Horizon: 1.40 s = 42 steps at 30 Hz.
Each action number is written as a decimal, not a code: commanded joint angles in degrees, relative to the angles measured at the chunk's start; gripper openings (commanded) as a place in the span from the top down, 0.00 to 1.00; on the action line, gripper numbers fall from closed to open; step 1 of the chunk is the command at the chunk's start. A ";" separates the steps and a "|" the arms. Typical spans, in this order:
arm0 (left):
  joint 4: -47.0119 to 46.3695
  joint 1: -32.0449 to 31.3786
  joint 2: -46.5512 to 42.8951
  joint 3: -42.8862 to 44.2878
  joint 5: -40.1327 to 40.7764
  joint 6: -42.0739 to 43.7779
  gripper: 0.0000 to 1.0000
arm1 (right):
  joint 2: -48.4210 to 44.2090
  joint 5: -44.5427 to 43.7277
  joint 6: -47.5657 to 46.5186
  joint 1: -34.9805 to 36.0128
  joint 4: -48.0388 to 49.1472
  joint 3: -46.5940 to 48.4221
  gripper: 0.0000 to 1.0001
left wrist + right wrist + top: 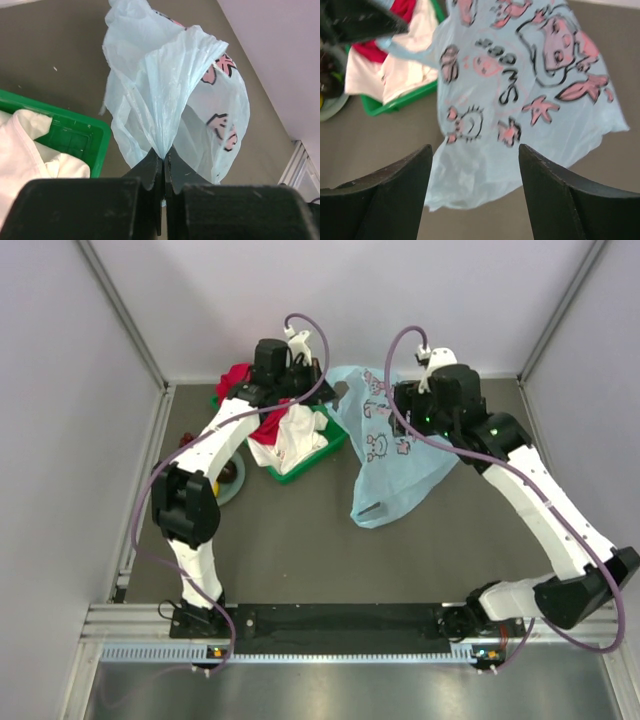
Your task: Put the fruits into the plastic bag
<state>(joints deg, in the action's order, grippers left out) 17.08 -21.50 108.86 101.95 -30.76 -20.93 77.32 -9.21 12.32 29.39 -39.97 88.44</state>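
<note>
The plastic bag, thin, light blue and printed with pink and black cartoon figures, lies crumpled on the table in the far middle of the scene, just right of the green tray. One loop handle points towards the near side. The left gripper has its jaws pressed together on a gathered fold at the bag's far left edge, and the film fans out from that pinch in pleats. The right gripper hangs over the right part of the bag with its fingers spread wide apart and nothing between them; the printed side of the bag fills the gap below. The tray holds red and white cloths heaped above its rim, and its right corner sits close beside the bag. The fruits are to the left of the tray, on a round grey-green plate that the left arm mostly covers in the overhead view. A dark round one shows on it, and the right wrist view catches the plate only as a blur at its left edge. None of the fruits is seen inside the bag.
</note>
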 commanded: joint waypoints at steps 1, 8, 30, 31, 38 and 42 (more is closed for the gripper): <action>2.87 -0.13 2.58 5.61 1.49 -2.71 1.00 | -2.96 0.95 4.90 4.00 -6.61 -2.92 0.31; 2.96 -0.12 3.73 7.74 0.79 -6.23 1.00 | -2.35 -1.06 6.75 8.49 -6.36 -7.85 0.30; 0.94 1.72 0.39 7.21 -0.96 -11.94 1.00 | 14.53 -7.74 1.57 20.09 -8.81 3.23 0.21; 0.59 1.81 0.39 7.21 -1.14 -12.29 1.00 | 14.61 -10.27 1.66 21.23 -9.07 1.92 0.21; 0.67 1.81 -0.05 7.38 -1.14 -13.09 1.00 | 14.79 -17.32 4.02 24.75 -8.99 -4.50 0.21; 1.38 1.90 -0.75 6.95 -0.79 -12.47 1.00 | 15.75 -20.14 5.96 24.84 -8.02 -7.40 0.21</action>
<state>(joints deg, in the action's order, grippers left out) 20.60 -19.88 111.79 106.94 -30.85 -33.32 92.73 -23.59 15.68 53.67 -48.97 82.65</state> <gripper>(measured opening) 0.019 0.786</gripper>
